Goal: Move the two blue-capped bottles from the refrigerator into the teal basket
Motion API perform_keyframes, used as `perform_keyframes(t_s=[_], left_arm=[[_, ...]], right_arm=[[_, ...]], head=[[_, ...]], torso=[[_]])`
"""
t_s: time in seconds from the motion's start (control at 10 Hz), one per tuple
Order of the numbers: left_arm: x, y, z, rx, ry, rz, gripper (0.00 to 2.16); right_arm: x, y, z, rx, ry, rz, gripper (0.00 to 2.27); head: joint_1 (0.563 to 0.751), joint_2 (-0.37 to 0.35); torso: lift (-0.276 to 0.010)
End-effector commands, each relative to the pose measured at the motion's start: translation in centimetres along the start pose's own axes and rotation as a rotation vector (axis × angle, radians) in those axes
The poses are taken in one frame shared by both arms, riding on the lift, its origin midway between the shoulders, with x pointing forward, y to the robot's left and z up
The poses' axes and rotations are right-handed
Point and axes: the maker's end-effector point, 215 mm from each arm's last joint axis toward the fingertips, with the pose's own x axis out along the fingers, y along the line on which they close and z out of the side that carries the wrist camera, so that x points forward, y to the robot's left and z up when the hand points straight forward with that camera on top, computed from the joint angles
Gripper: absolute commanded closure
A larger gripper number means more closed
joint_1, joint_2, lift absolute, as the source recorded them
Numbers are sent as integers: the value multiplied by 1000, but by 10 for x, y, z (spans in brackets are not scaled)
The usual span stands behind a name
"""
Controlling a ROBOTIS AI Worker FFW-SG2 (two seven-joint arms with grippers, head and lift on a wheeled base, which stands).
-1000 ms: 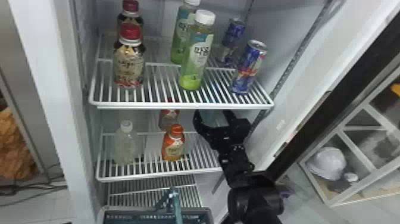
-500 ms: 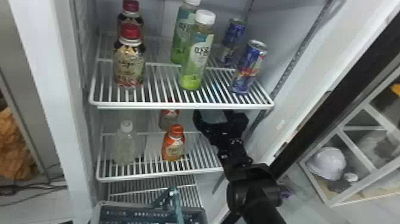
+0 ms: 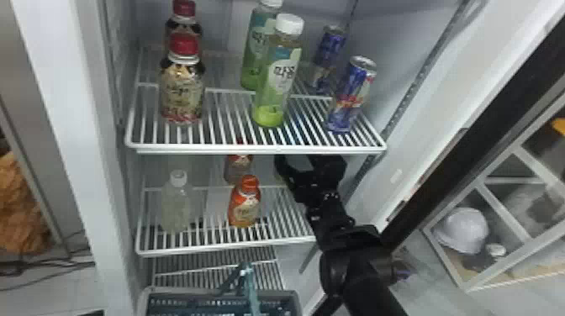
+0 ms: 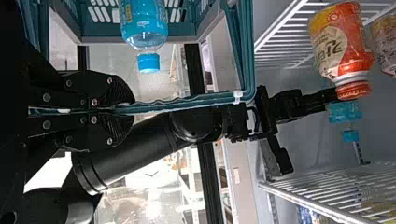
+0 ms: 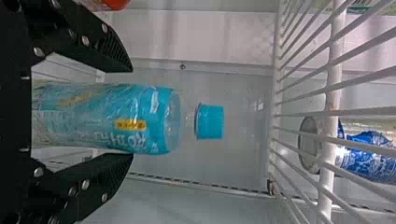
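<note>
On the middle shelf at the right, below the upper rack, my right gripper stands open. In the right wrist view a blue-capped bottle lies between the spread fingers of the right gripper, close to the lower one, with a gap at the upper one. The other blue-capped bottle is in the teal basket in the left wrist view. The left gripper is shut on the basket's handle. In the head view the basket sits at the bottom, before the lower shelf.
An orange bottle and a clear white-capped bottle share the middle shelf, left of the right gripper. Above, the upper rack carries several bottles and cans. The refrigerator's side wall is close on the right arm's right.
The right arm has reached slightly farther into the middle shelf, its gripper remaining open. The basket has shifted a little at the bottom of the head view. Bottles on the shelves have kept their places.
</note>
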Motion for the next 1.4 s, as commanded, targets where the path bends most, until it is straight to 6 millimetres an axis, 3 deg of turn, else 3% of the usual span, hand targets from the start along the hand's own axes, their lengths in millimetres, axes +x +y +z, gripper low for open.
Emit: perform_keyframes(t_s=[0.0, 0.3, 0.6, 1.0, 1.3], left_arm=[[0, 0, -1, -2, 0, 1, 1108], [-1, 1, 0, -5, -3, 1, 1108], [-2, 2, -2, -6, -1, 2, 1108], [-4, 3, -2, -13, -6, 1, 1108], [-4, 4, -2, -14, -9, 3, 1108]], right_arm=[[0, 2, 1, -5, -2, 4, 562], [-6, 0, 0, -13, -17, -5, 616], [-10, 1, 12, -36, -58, -14, 679], [-41, 6, 8, -36, -73, -12, 742], [-80, 7, 8, -26, -74, -11, 742]], head=[[695, -350], [695, -350], [695, -350], [695, -350], [695, -350]], torso=[[-136], [-136], [-136], [-136], [-136]])
